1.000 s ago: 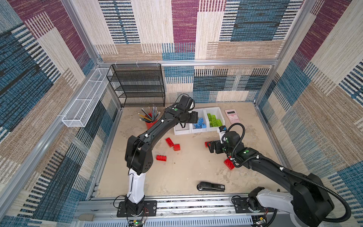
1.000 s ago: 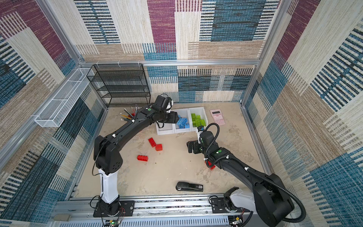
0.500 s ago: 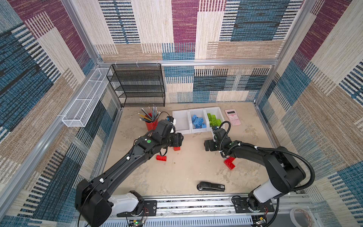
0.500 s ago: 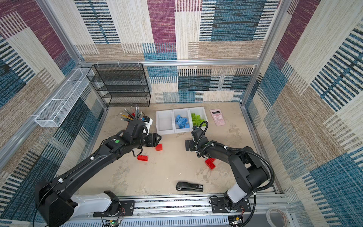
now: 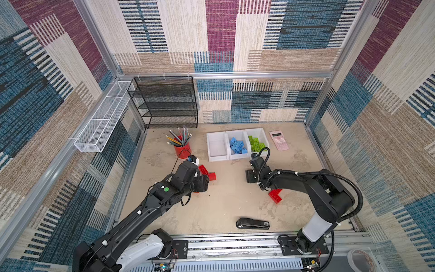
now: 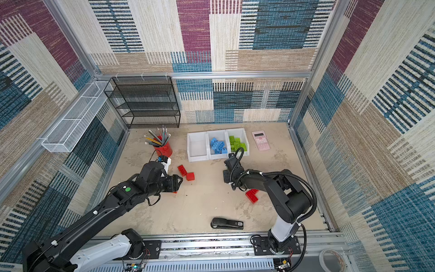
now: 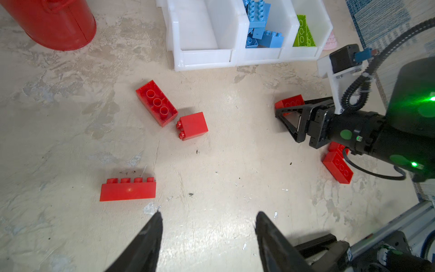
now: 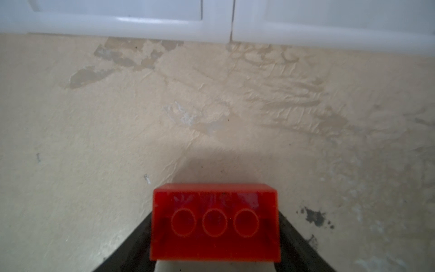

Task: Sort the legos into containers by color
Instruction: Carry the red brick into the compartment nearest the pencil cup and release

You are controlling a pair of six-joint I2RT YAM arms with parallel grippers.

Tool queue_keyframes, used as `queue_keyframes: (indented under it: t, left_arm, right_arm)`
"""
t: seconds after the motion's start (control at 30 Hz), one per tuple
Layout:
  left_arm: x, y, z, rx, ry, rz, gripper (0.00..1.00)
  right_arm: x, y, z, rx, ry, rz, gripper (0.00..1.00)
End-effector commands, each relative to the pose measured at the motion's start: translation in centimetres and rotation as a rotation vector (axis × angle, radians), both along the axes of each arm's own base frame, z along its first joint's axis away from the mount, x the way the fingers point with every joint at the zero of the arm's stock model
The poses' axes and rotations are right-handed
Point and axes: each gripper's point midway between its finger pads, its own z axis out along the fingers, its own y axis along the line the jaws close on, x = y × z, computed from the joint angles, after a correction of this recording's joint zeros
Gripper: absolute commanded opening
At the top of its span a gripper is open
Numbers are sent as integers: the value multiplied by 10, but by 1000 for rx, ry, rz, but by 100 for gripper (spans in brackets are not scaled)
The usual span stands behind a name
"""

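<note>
Three joined white containers stand at the back: one empty, one with blue legos, one with green legos. My right gripper sits low just in front of them, shut on a red lego with its hollow underside towards the right wrist camera. My left gripper hangs open and empty over the floor. Ahead of it lie an upturned red lego, a small red block and a long red lego on its side. Two more red legos lie under the right arm.
A red pencil cup stands left of the containers and a pink calculator right of them. A black stapler lies near the front edge. A black mesh shelf and a white wire tray sit at the back left.
My left arm has pulled back from the containers to the red legos on the floor. My right gripper has closed on a red lego.
</note>
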Motion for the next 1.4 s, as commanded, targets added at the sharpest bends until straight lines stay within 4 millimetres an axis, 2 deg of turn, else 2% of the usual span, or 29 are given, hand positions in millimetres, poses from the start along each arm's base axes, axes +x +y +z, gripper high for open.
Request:
queue_keyframes:
  t: [0.0, 0.07, 0.17, 0.43, 0.67, 0.77, 0.97, 1.17, 1.37]
  left_arm:
    - [2, 0, -2, 2, -5, 3, 64]
    - [2, -2, -5, 3, 6, -4, 64]
    - [-1, -2, -13, 12, 32, -10, 64]
    - [-15, 7, -32, 7, 62, 10, 64]
    - [-27, 10, -53, -3, 116, 13, 63]
    - [-30, 11, -59, -9, 127, 17, 63]
    - [-37, 7, -70, -47, 165, 13, 62]
    - [-41, 7, -76, -57, 180, 10, 62]
    - [-43, 7, -78, -57, 183, 6, 62]
  right_arm:
    - [2, 5, 7, 27, -17, -6, 67]
    - [3, 9, 11, 38, -13, 5, 60]
    - [6, 15, 23, 67, -27, 19, 54]
    - [18, 49, 77, 172, -92, 129, 54]
    - [43, 84, 120, 229, -156, 218, 54]
    - [57, 99, 131, 235, -173, 242, 54]
    - [83, 133, 134, 251, -176, 287, 54]
    - [106, 163, 125, 260, -157, 318, 54]
    - [127, 183, 113, 254, -134, 327, 56]
